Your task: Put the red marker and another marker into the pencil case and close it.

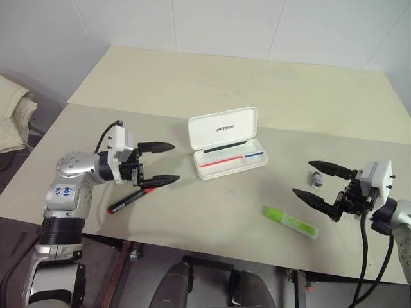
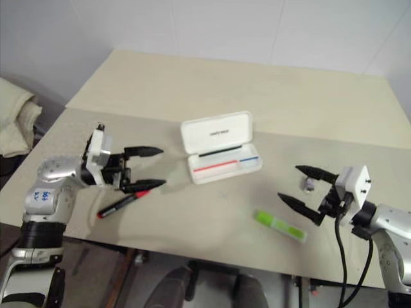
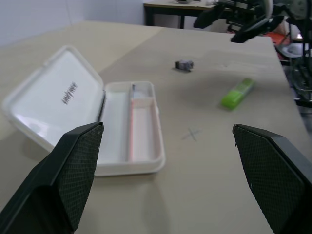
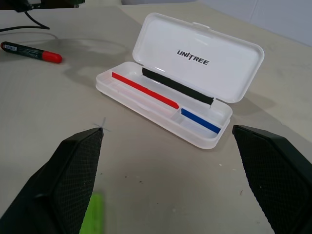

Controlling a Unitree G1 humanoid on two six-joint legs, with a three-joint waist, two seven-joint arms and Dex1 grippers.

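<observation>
The white pencil case [image 1: 226,146] lies open in the middle of the table, its lid [image 1: 222,129] standing up at the back, red and blue lines inside. The red marker [image 1: 131,199], black with a red cap, lies at the left, just below and under the tip of my left gripper [image 1: 160,163], which hangs open and empty above the table. The lime-green marker [image 1: 289,222] lies at the front right. My right gripper [image 1: 320,182] is open and empty just right of and above it, pointing toward the case.
A small grey object [image 1: 315,178] sits on the table between the right gripper's fingers in the head view. A cross is marked on the table [image 1: 231,190] in front of the case. The table's front edge [image 1: 192,251] runs close below the markers.
</observation>
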